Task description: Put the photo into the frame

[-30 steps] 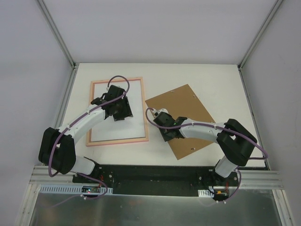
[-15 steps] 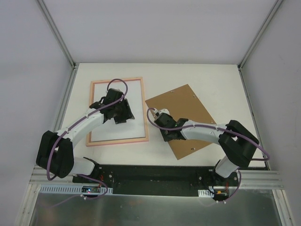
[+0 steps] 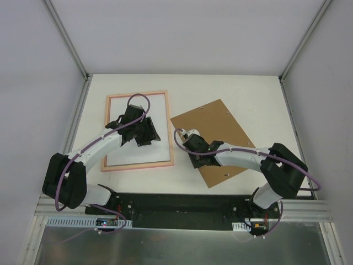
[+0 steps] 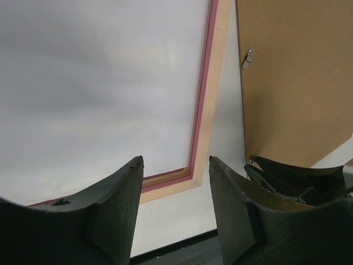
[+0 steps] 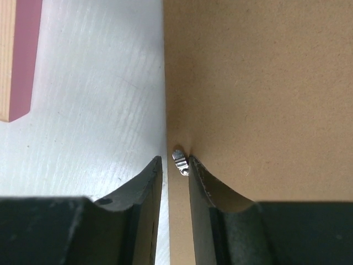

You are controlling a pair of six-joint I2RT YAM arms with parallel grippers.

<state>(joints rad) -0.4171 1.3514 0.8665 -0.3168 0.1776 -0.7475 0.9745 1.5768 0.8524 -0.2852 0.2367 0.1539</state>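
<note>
The frame [image 3: 138, 164] lies flat on the left of the table, pale back up, with its pink inner edge [image 4: 207, 110] showing. Inside it lies the photo [image 3: 118, 132], white back up [image 4: 99, 83]. My left gripper [image 3: 144, 134] hovers over the frame's right half, open with nothing between its fingers [image 4: 175, 161]. My right gripper [image 3: 196, 156] is low at the left edge of the brown backing board [image 3: 220, 124]. Its jaws [image 5: 175, 160] stand narrowly apart astride that edge, a small metal clip [image 5: 180, 160] at the right fingertip.
The backing board [image 5: 265, 83] lies tilted on the right half of the table, with another clip [image 4: 249, 57] on it. The frame's corner [image 5: 22, 55] shows left of the right gripper. A black rail [image 3: 176, 201] runs along the near edge, and grey walls enclose the table.
The right gripper has barely moved at the board's side, its jaws about as far apart as before. The left gripper has turned slightly over the frame.
</note>
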